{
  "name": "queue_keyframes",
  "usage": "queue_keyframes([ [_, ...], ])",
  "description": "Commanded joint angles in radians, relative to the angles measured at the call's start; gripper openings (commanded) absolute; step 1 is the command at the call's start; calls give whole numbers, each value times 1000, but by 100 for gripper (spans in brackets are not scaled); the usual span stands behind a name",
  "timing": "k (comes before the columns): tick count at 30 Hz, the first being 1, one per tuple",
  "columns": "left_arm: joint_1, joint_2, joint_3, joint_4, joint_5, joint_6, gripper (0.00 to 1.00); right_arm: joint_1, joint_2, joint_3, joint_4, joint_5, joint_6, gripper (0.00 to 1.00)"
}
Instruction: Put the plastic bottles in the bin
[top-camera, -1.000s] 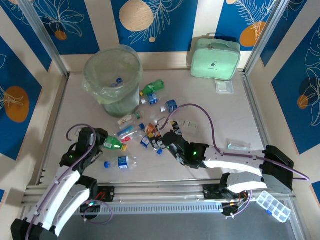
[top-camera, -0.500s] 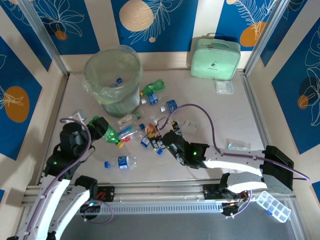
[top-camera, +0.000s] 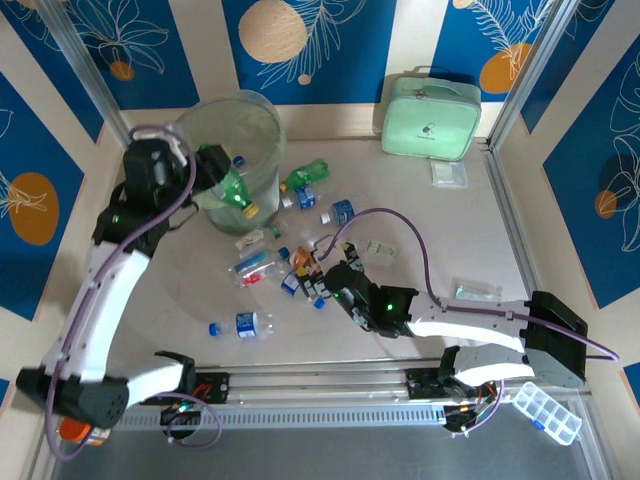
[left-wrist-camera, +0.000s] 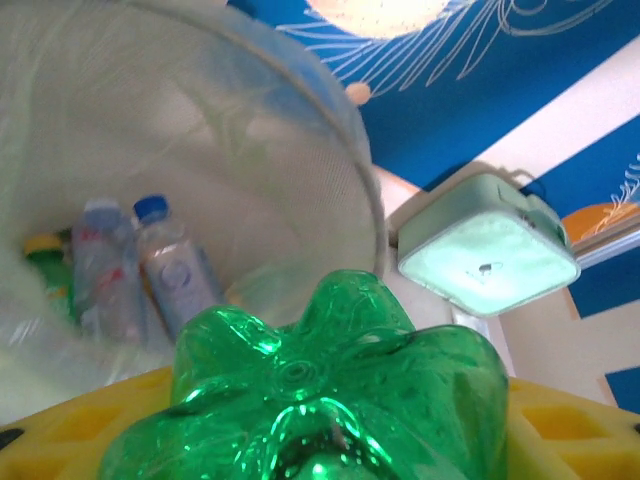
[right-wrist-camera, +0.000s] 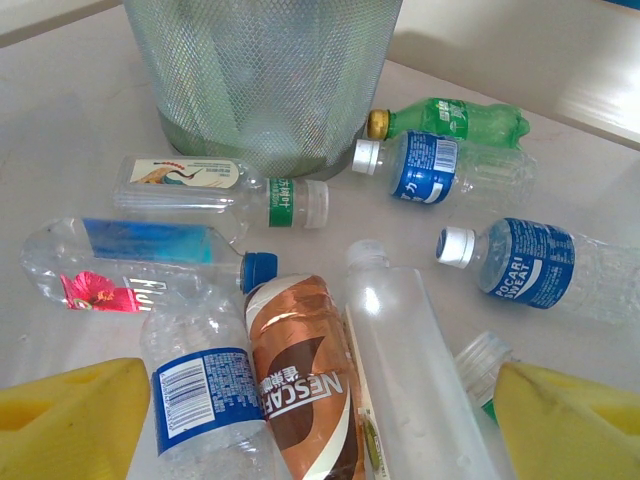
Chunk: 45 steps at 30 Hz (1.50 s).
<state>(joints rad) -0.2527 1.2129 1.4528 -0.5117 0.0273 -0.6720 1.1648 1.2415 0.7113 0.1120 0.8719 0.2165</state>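
Observation:
My left gripper (top-camera: 212, 165) is raised at the near rim of the bin (top-camera: 268, 120), shut on a green plastic bottle (top-camera: 236, 188) whose yellow cap points down toward the table. In the left wrist view that bottle's base (left-wrist-camera: 330, 390) sits between my yellow fingers (left-wrist-camera: 60, 440), above the bin's inside (left-wrist-camera: 250, 150), where three bottles (left-wrist-camera: 170, 270) lie. My right gripper (top-camera: 320, 280) hovers low and open over a cluster of bottles. A brown-labelled bottle (right-wrist-camera: 300, 385) and a clear one (right-wrist-camera: 420, 380) lie between its fingers (right-wrist-camera: 70, 420).
A mint green case (top-camera: 430, 118) stands at the back right, with a small packet (top-camera: 449, 173) in front of it. Loose bottles lie from the bin's foot to mid-table. One blue-labelled bottle (top-camera: 240, 325) lies alone near the front left. A clear compartment box (top-camera: 545, 412) sits off the front right.
My left arm has lifted the green bottle off the table at the front left and carried it up and back to the bin's rim. The right arm has not moved.

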Motion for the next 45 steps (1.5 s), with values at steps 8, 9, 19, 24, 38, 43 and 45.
queue_keyframes([
  [8,65,423,551,-125,14,27,22,14,25,13,28,7,-8,90],
  [9,68,466,606,-150,11,41,21,15,28,15,29,8,-11,90],
  [19,78,770,1005,-427,-156,227,20,20,44,24,30,9,-22,90],
  [24,79,826,1011,-506,-301,283,20,24,59,34,23,4,-23,90],
  [38,80,979,1005,-636,-462,327,20,39,83,48,23,19,-40,90],
  [43,76,1023,987,-642,-537,342,21,40,87,49,26,17,-40,90],
  [45,75,1040,982,-643,-544,336,21,41,90,51,25,18,-41,90],
])
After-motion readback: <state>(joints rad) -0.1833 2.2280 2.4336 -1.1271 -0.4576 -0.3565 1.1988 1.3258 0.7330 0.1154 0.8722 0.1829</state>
